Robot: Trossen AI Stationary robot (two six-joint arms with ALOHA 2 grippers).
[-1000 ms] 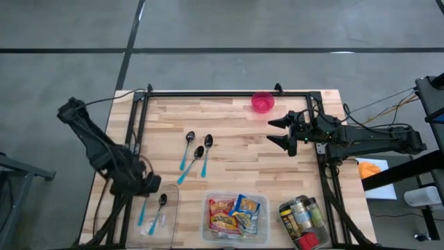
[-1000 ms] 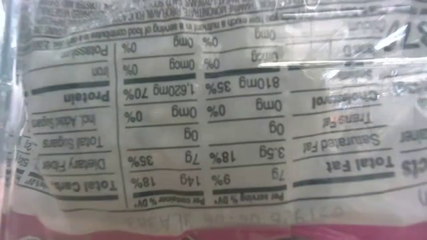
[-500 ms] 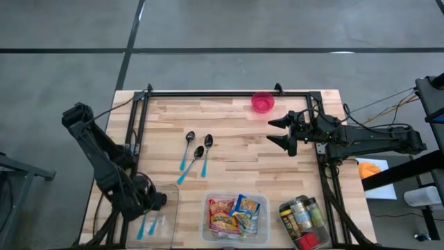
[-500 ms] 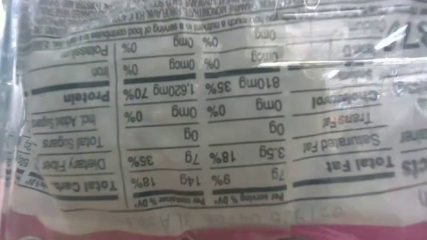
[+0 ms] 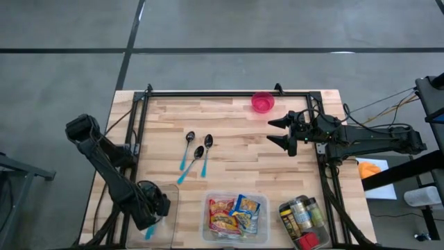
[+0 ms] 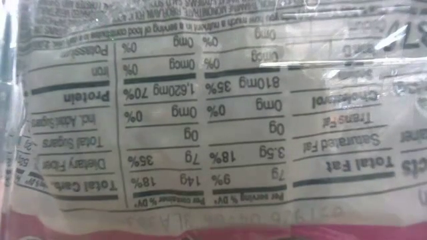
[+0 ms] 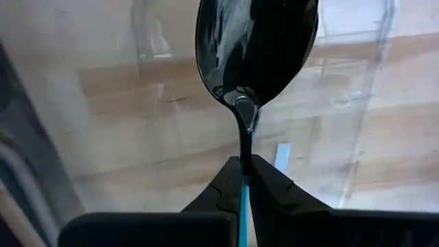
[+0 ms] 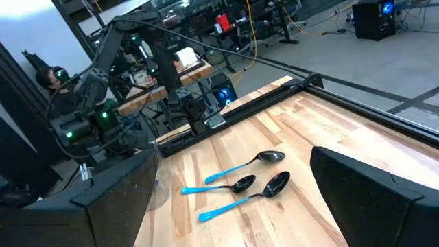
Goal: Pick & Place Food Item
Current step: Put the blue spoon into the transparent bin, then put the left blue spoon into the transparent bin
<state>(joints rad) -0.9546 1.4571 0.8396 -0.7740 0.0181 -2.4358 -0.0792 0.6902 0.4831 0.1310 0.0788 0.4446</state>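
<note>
I have the left claw (image 5: 149, 214) at the lower left of the high view, pinched shut on the blue handle of a spoon (image 7: 255, 51), its dark bowl hanging over a clear container (image 5: 163, 208) on the table (image 5: 236, 125). The grip is thin, right on the handle's edge, so my worry is the spoon swivelling or slipping out if I jolt it, and it could catch the container's rim and tip that light tub. The right claw (image 5: 277, 130) waits at the upper right, fingers spread wide and empty.

The food itself, snack packets (image 5: 234, 212) in a clear tub at the bottom centre, sits untouched, with a second tub of jars just to its right. Three more spoons (image 5: 196, 154) lie mid-table and a pink cup (image 5: 262, 103) stands near the far edge.

The table is pale butcher-block wood with a black frame, on grey concrete floor. The low view is blocked by a nutrition label (image 6: 200, 133), probably a packet against the lens. Beyond the table the right wrist view shows workbenches, cables and equipment.
</note>
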